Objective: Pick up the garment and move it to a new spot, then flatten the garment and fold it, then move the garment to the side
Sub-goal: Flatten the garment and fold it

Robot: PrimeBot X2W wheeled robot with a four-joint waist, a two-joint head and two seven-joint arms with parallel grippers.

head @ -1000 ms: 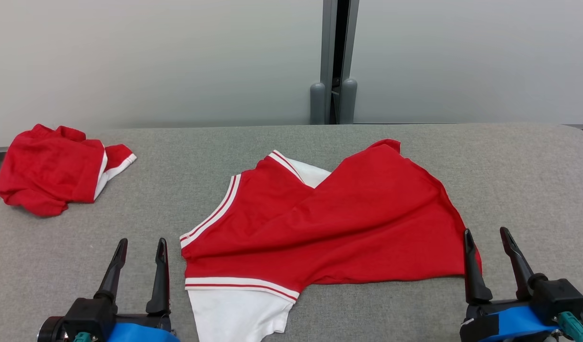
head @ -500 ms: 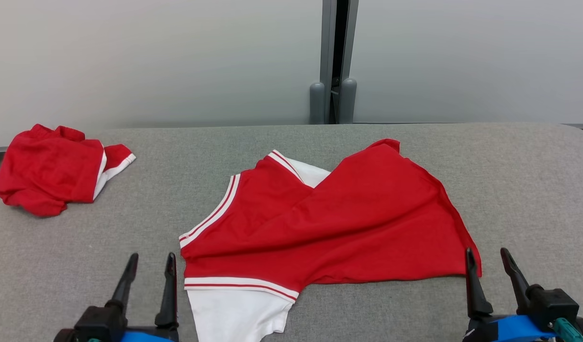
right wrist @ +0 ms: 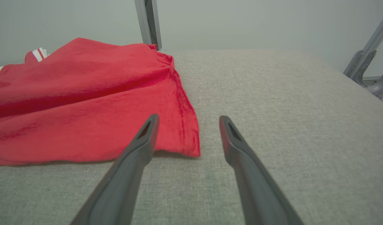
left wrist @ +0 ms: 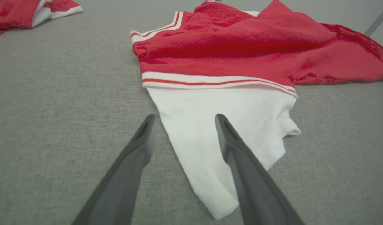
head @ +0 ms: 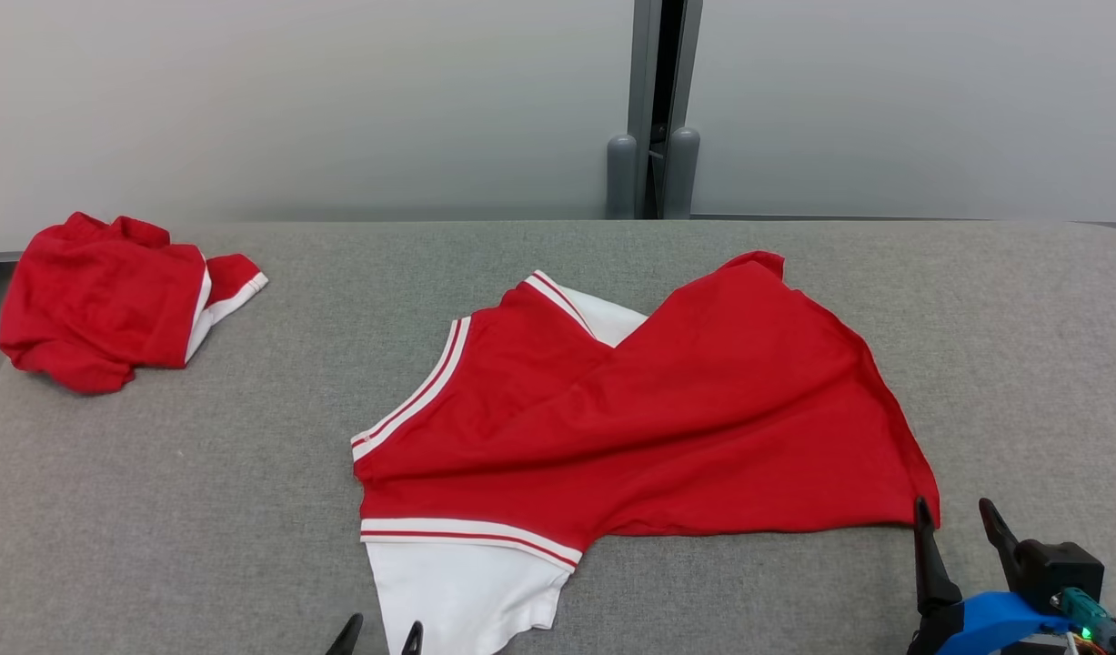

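A red garment (head: 639,409) with white striped trim and a white sleeve (head: 457,591) lies spread and creased on the grey padded table (head: 203,509). My left gripper (head: 380,632) is open at the bottom edge, its fingers either side of the white sleeve's left edge (left wrist: 185,131). My right gripper (head: 956,514) is open at the lower right, just off the garment's near right corner (right wrist: 191,147), which lies between its fingers in the right wrist view. Neither gripper holds anything.
A second red garment (head: 103,300) lies bunched at the table's far left. A grey post (head: 653,109) stands behind the table against a pale wall. Metal frame legs (right wrist: 369,62) show past the table's right end.
Both grippers have drawn back toward the bottom of the head view, the left one nearly out of it. The camera has shifted slightly. The garment lies as before.
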